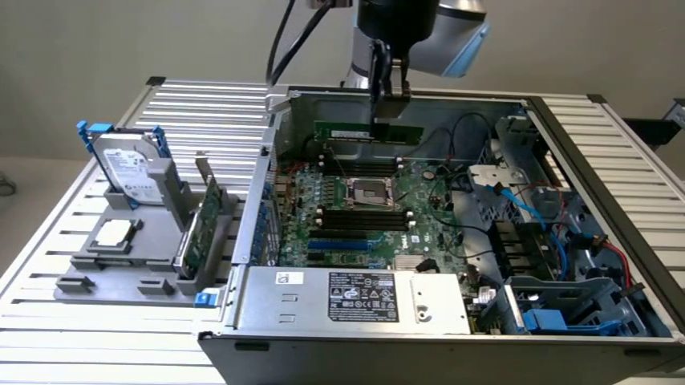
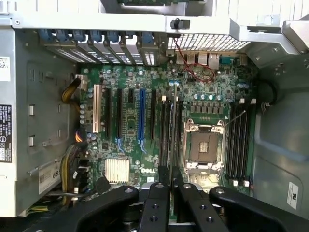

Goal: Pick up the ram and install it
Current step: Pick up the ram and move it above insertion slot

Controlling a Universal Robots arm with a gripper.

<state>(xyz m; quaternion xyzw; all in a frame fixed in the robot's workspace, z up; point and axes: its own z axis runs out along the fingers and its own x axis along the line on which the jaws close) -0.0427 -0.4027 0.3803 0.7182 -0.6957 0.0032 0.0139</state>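
Observation:
The ram [image 1: 367, 131] is a long thin green stick hanging level above the open computer case, over the motherboard's [image 1: 358, 212] far side. My gripper [image 1: 387, 120] is shut on the stick right of its middle. In the wrist view the ram [image 2: 171, 130] appears edge-on as a thin line between the black fingers [image 2: 163, 191], and my gripper [image 2: 171, 186] hangs over the long black slots [image 2: 164, 128] beside the CPU socket [image 2: 205, 147]. A second bank of black slots [image 2: 240, 140] lies on the socket's other side.
On the exterior view's left, a grey holder [image 1: 118, 269] carries a hard drive [image 1: 134, 170] and a lower green expansion card [image 1: 204, 224]. The power supply [image 1: 354, 297] fills the case's near side. Blue cables [image 1: 524, 208] and drive bays [image 1: 557, 313] occupy the exterior view's right.

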